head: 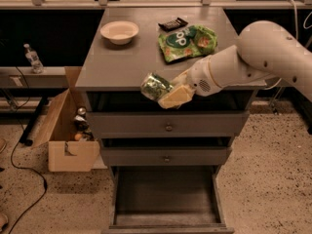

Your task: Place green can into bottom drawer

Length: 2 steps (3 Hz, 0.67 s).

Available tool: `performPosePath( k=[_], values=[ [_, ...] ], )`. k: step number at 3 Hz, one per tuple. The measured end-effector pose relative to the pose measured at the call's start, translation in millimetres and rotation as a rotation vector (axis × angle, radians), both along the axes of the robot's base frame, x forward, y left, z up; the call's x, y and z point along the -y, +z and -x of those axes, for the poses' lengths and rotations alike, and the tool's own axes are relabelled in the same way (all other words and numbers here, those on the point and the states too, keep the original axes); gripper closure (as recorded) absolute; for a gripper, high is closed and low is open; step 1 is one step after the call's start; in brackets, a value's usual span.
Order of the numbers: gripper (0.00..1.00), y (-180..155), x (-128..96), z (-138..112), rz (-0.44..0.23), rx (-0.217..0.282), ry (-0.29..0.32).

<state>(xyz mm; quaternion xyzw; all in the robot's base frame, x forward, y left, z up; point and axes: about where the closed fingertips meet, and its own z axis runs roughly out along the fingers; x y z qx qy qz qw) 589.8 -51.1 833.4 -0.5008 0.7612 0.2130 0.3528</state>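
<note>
Grey all over, the bench [122, 67] with its three drawers fills the middle of the room, and the white arm [263, 52] reaches in from three o'clock. The bottom drawer [165, 199] stands pulled right out. On the bench top a green snack bag [187, 42] and a pale bowl [119, 31] sit well back.

The pincer [165, 93] hangs just past the bench's front edge, level with the top drawer, closed around the green can [155, 85], which lies tilted in its grip, clear of any surface.

I'd say the carry is in hand: the can is lifted but not delivered. The next move calls for a descent toward six o'clock, far enough out to miss the two shallow drawer fronts, then a release low over the tray.

One finger is hidden behind the can, so I can't judge how firm the pinch is. The drawer floor is dim, its front lip meets the lower edge of view, and the arm's base is cut off at three o'clock.
</note>
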Motion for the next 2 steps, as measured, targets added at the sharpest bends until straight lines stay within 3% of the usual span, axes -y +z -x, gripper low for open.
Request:
performPosePath(
  k=[1, 2],
  values=[
    [1.00, -7, -7, 9, 0.032, -0.004, 0.045],
    [1.00, -36, 0, 35, 0.056, -0.029, 0.078]
  ],
)
